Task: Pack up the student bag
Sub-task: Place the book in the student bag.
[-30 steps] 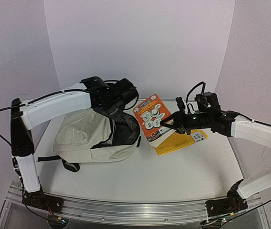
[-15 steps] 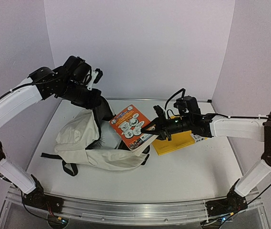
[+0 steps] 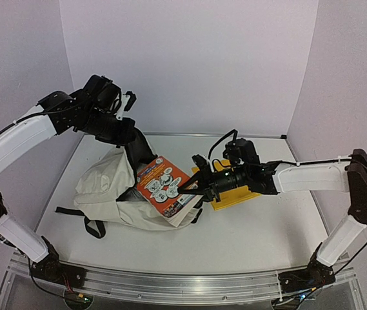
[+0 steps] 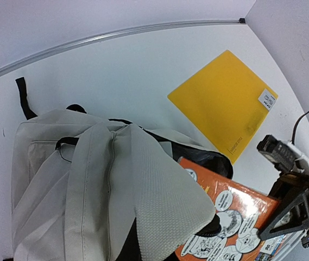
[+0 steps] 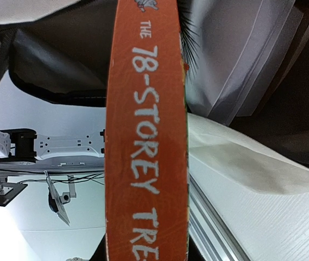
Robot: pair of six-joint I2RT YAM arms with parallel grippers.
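Note:
The student bag (image 3: pixel 106 190) is cream with black lining and lies on its side at the left of the table. My left gripper (image 3: pixel 130 138) is shut on the bag's upper flap (image 4: pixel 159 185) and holds the mouth open; one black fingertip (image 4: pixel 215 224) shows under the fabric. My right gripper (image 3: pixel 193 188) is shut on an orange book (image 3: pixel 162 183), tilted, with its left end at the bag's open mouth. The book's spine (image 5: pixel 146 136) fills the right wrist view, and the black lining (image 5: pixel 62 60) lies beyond it.
A yellow folder (image 3: pixel 240 195) lies flat on the table under my right arm, and shows in the left wrist view (image 4: pixel 225 103). Black straps (image 3: pixel 80 216) trail from the bag toward the front left. White walls close the table's back and sides.
My left gripper lifted the bag's flap up and left, then held still. My right gripper carried the orange book steadily left from above the yellow folder to the bag's mouth.

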